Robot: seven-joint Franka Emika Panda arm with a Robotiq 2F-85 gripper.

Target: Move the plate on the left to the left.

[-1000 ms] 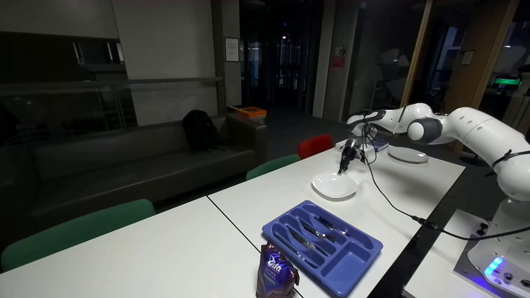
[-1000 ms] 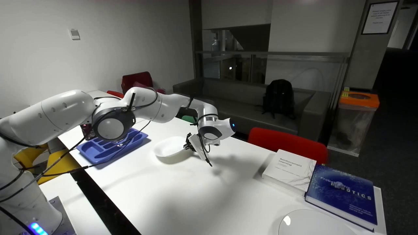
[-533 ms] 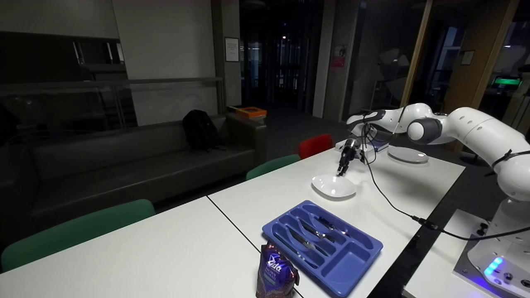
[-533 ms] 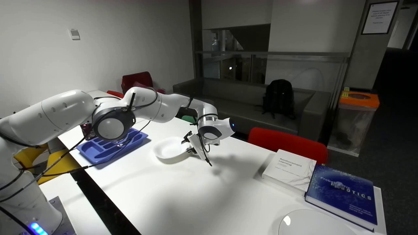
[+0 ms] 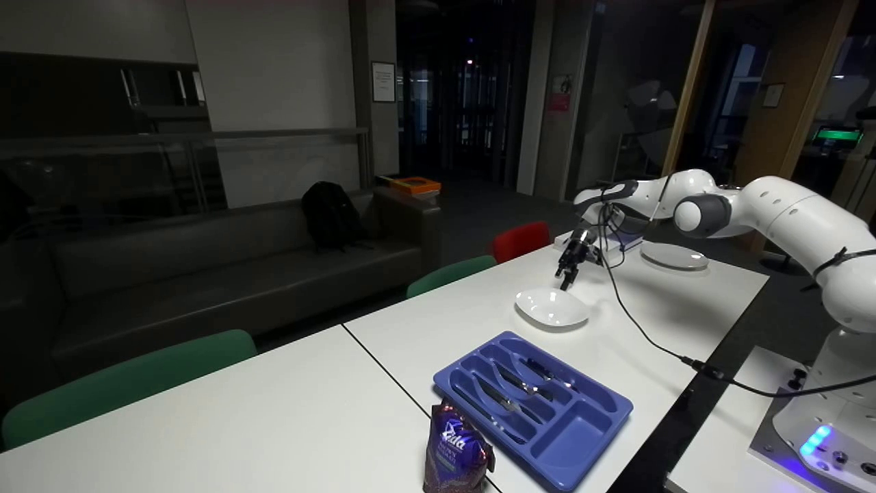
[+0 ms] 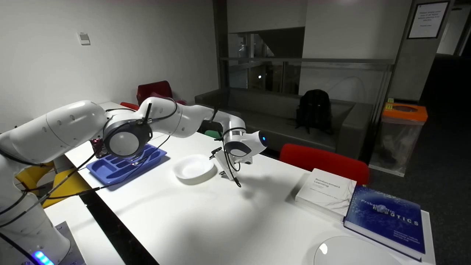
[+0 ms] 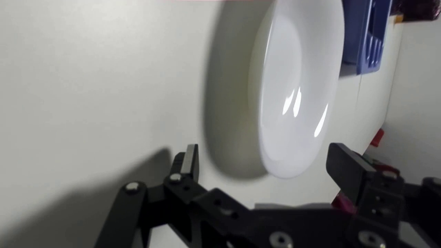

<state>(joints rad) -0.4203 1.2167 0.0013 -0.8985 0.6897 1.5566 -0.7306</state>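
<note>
The plate (image 5: 551, 308), white and shallow with a raised rim, rests on the table beside the blue tray in both exterior views. From the wrist, the same plate (image 7: 311, 51) shows its glossy inside, with a shadow along one side. My gripper (image 7: 263, 151) is open, its black fingers (image 7: 348, 165) spread wide and nothing held between them. In an exterior view the gripper (image 6: 218, 162) stands just off the plate's rim, on the side away from the tray, tilted toward it. A gap seems to separate fingertips and rim.
The blue cutlery tray (image 5: 578, 435) lies close past the plate, with a purple bag (image 5: 455, 448) beside it. Two thick books, one white (image 6: 325, 193) and one blue (image 6: 384, 221), lie at the table's far end, near another flatter white plate (image 6: 353, 254).
The jaws have gone from shut on the plate's rim to wide open. The plate's raised edge has dropped level onto the table, and the gripper has backed away from it slightly.
</note>
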